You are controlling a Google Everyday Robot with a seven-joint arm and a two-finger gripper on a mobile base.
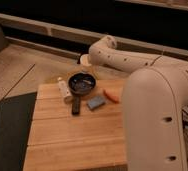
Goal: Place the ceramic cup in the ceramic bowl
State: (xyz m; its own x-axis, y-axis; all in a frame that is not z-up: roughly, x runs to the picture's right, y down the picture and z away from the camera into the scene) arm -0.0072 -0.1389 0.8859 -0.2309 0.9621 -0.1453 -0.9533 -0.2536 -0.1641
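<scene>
The ceramic bowl [82, 83], dark and glossy, sits near the far edge of the wooden table [72, 140]. The ceramic cup [85, 61], small and cream-white, hangs in the air just behind and above the bowl's far rim. My gripper [88, 59] is at the end of the white arm [122, 60] that curves in from the right, and it is shut on the cup. The fingers themselves are mostly hidden behind the cup and the wrist.
A slim white bottle [63, 89] lies left of the bowl. A dark bar-shaped object [76, 105], a blue sponge [95, 102] and an orange object [111, 95] lie in front of and right of the bowl. My white body [157, 120] fills the right side.
</scene>
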